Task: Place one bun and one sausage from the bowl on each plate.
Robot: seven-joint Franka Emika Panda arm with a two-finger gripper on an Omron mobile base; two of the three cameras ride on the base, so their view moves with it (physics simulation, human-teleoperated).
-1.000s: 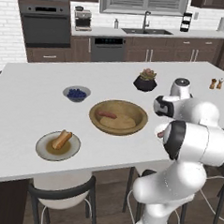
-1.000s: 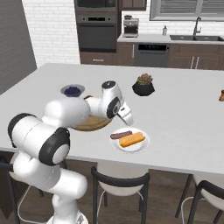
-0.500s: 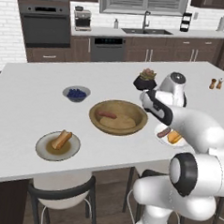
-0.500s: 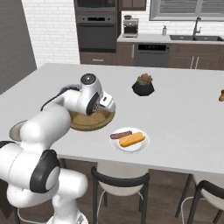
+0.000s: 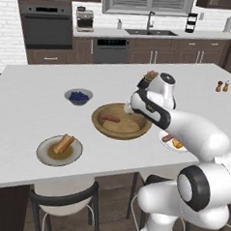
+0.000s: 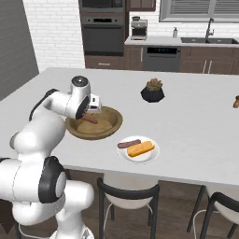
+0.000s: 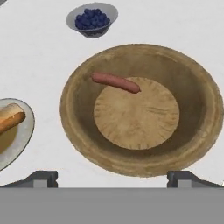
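Observation:
The wooden bowl [image 7: 76, 111] holds one reddish sausage [image 7: 116, 82] near its far-left wall; the same bowl [image 5: 117, 135] and sausage [image 5: 110, 118] show in the left base view. My gripper [image 7: 112, 179] hangs open above the bowl's near side with nothing between its fingertips [image 7: 41, 178]. In the base views the gripper [image 5: 131, 108] [image 6: 92, 112] is over the bowl [image 6: 112, 128] and sausage [image 6: 91, 119]. The white plate [image 6: 151, 156] carries a sausage [image 6: 129, 144] and a bun [image 6: 141, 148]. The olive-brown plate [image 5: 47, 151] carries a bun [image 5: 63, 144].
A grey bowl of blueberries [image 5: 79, 96] sits beyond the wooden bowl to the left. A black pot with a succulent [image 6: 153, 91] stands farther back. Salt and pepper shakers [image 5: 222, 86] are at the far right of the counter. Stools stand at the counter's near edge.
My arm has swung from above the white plate across to above the wooden bowl. The gripper stays open and nothing on the counter has moved.

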